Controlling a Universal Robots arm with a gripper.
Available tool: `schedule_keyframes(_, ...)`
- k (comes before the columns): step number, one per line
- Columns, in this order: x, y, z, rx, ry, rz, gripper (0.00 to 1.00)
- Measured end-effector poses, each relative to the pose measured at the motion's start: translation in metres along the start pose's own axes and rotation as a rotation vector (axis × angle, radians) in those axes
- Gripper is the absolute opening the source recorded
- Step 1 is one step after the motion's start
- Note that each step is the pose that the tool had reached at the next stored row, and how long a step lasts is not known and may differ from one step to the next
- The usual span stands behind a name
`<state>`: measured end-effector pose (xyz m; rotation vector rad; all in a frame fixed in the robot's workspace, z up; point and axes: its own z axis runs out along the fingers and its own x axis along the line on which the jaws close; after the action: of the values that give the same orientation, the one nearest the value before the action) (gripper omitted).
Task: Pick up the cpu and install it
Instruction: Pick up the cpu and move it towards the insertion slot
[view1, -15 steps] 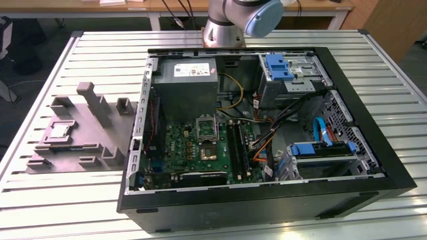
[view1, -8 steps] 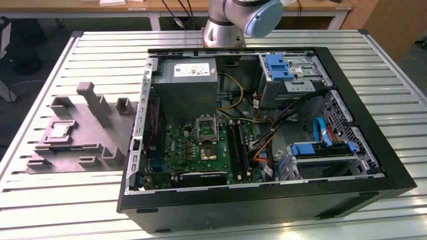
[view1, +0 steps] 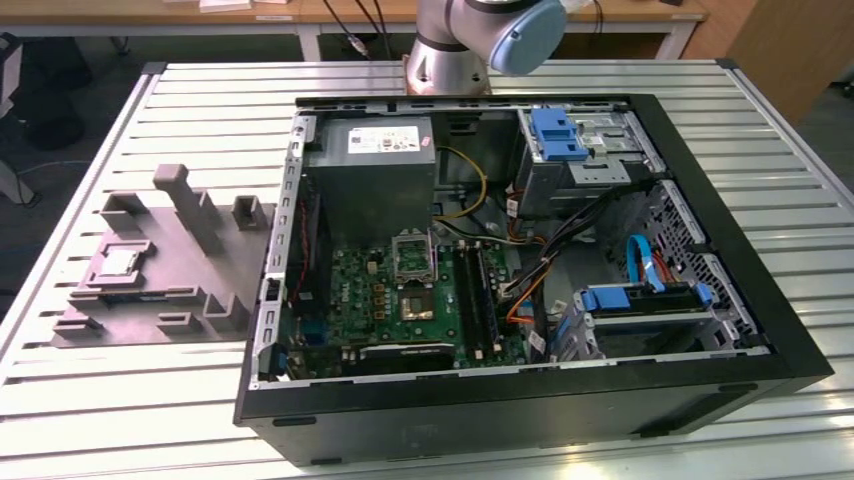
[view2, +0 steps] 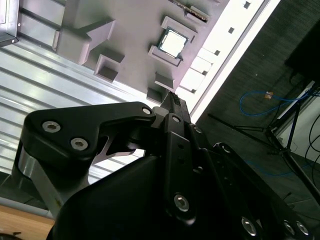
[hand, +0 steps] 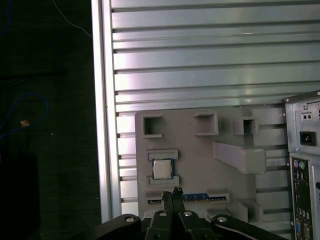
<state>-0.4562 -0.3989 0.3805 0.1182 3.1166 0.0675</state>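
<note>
My pincer (hand: 175, 192) is clenched, empty. The cpu (hand: 161, 169) lies in the grey tray (view1: 160, 262) at the exterior view's left. I judge it light, stiff and fragile; grip it by opposite edges.

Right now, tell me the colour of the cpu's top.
The cpu is pale silver with a thin darker rim, clearest in the second wrist view.

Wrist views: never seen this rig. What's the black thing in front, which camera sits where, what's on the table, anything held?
The black thing is the gripper on a single robot arm; both wrist views ride on that arm. The exterior view watches from off the arm. On the slatted table lie a grey tray and an open computer case. The cpu sits in a tray pocket. The gripper hangs above, aimed near the tray, shut, holding nothing.
</note>
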Motion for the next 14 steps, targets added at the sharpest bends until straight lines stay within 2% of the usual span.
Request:
schedule_keyframes(3,0.0001,0.0,0.0,0.0,-0.0001,0.0,0.17)
schedule_keyframes(6,0.0002,0.0,0.0,0.0,0.0,0.0,0.35)
schedule_keyframes(9,0.0003,0.0,0.0,0.0,-0.0001,0.0,0.41)
schedule_keyframes(12,0.0003,0.0,0.0002,0.0,-0.0001,-0.001,0.58)
schedule_keyframes(14,0.0004,0.0002,0.0017,-0.0002,0.0004,-0.011,0.58)
